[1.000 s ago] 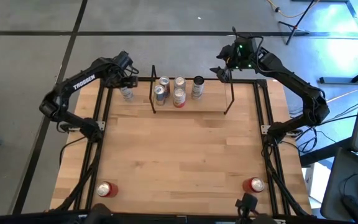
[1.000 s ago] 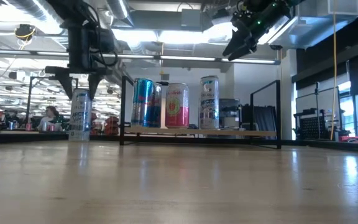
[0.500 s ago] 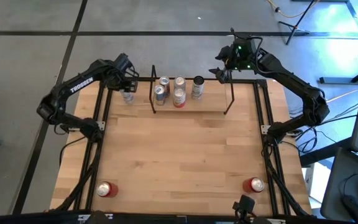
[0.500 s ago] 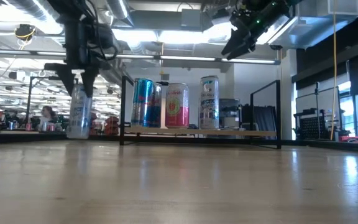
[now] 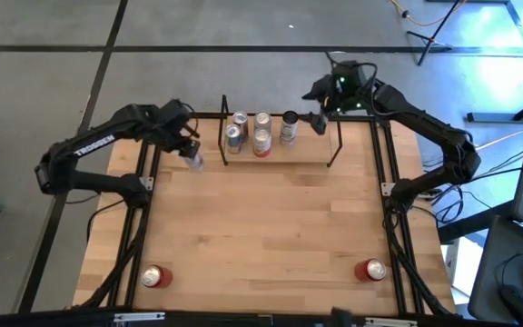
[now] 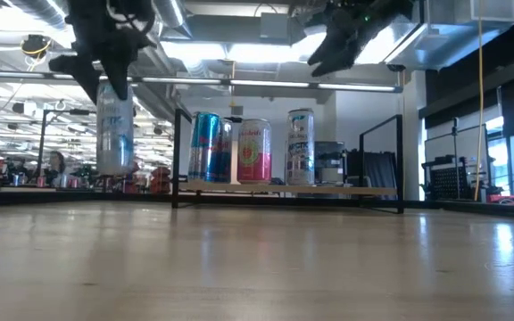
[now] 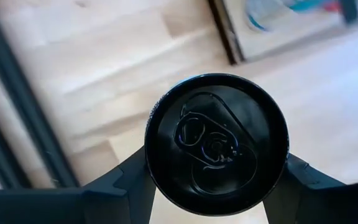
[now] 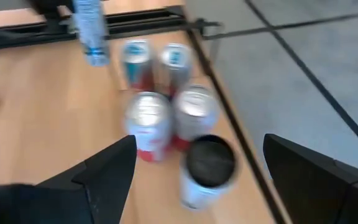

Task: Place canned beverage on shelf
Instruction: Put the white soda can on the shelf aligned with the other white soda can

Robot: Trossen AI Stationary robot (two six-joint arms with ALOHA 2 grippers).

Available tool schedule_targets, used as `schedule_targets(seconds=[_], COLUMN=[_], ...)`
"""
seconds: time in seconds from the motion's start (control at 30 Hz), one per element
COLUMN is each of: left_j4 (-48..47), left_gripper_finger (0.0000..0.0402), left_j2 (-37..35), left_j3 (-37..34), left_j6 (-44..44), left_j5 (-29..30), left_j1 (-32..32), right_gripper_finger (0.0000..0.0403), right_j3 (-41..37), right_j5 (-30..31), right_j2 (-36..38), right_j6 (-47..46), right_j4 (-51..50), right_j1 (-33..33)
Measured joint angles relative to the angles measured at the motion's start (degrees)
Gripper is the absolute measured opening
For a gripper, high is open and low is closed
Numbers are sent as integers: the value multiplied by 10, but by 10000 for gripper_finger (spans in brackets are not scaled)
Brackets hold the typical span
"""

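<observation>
Pale can (image 6: 114, 125) now lifted in closed left fingers (image 7: 135, 186), shelf (image 5: 280, 160) with five cans

Could not read the print on the pale can (image 6: 114, 125) held by the left gripper (image 5: 189, 151); blurred in the low view, with the left gripper cut off by the top edge. Hid its sides in the left wrist view, only the dark lid (image 7: 216, 144) showing. Blurred the cans on the shelf (image 5: 320, 154) in the right wrist view, labels unreadable. Hid a rear can behind the blue can (image 6: 205, 147) in the low view. Too small to identify: the two red cans (image 5: 155, 276) (image 5: 371, 270) at the near table corners.
</observation>
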State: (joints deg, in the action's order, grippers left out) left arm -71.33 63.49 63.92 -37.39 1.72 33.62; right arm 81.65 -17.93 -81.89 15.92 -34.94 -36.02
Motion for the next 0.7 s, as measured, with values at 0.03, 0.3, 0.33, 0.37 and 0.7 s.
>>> schedule_targets(seconds=[0.03, 0.3, 0.33, 0.37, 0.7], left_j4=[0, 82, 99, 119, 174], left_gripper_finger=[199, 199, 199, 199, 199], left_j2=[-1, 7, 9, 13, 142], left_j3=[0, 0, 0, 0, 51], left_j6=[-10, -48, -56, -59, -27], left_j5=[-3, -21, -19, -14, 12], left_j1=[-16, -147, -164, -180, -251], right_gripper_finger=[335, 335, 335, 335, 335], right_j3=[0, 0, 0, 0, -63], right_j5=[-3, -9, -9, -9, -25], right_j2=[0, -13, -17, -20, -55], right_j6=[2, -23, -32, -39, -114], right_j4=[-1, 4, 4, 4, 100], right_j1=[12, 103, 112, 121, 201])
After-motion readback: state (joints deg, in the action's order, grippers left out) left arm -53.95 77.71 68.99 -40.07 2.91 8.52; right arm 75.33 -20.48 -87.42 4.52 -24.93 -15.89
